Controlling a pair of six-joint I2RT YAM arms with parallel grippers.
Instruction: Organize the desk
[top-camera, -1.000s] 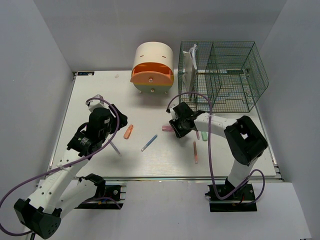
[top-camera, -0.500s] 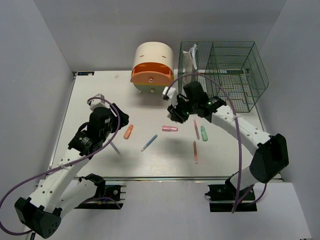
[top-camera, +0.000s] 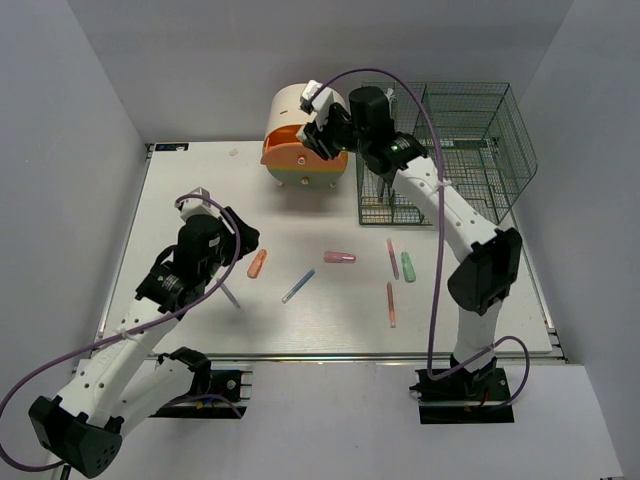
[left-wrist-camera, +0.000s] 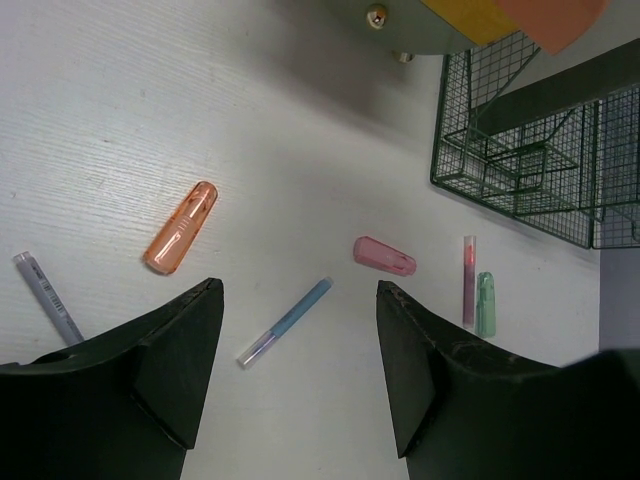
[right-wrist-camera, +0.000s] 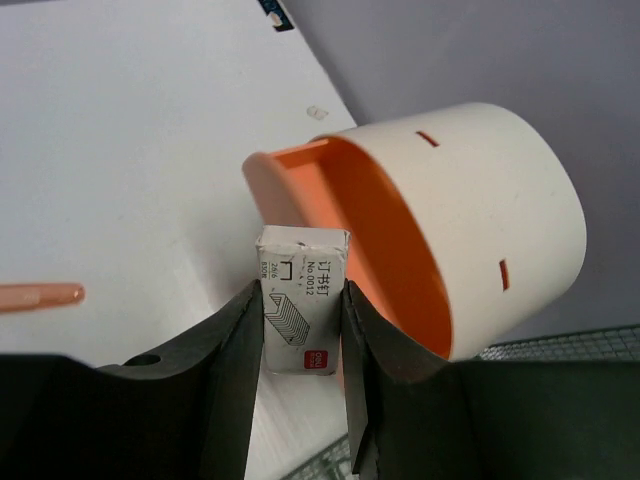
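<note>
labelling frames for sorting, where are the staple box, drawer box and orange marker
staple box (right-wrist-camera: 303, 300), right wrist view, its printed front face
drawer box (right-wrist-camera: 500, 190), right wrist view, cream outer shell
orange marker (left-wrist-camera: 181, 227), left wrist view, middle of its body

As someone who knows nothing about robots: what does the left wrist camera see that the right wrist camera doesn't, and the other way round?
Only the left wrist: loose stationery lying on the desk, namely a blue pen, a pink marker, a green marker and a grey pen.
Only the right wrist: a small staple box clamped in the right gripper, beside the open orange drawer.
Both: the desk, the cream drawer box (the left wrist catches just the lower part of its front) and some of the green wire organizer.
</note>
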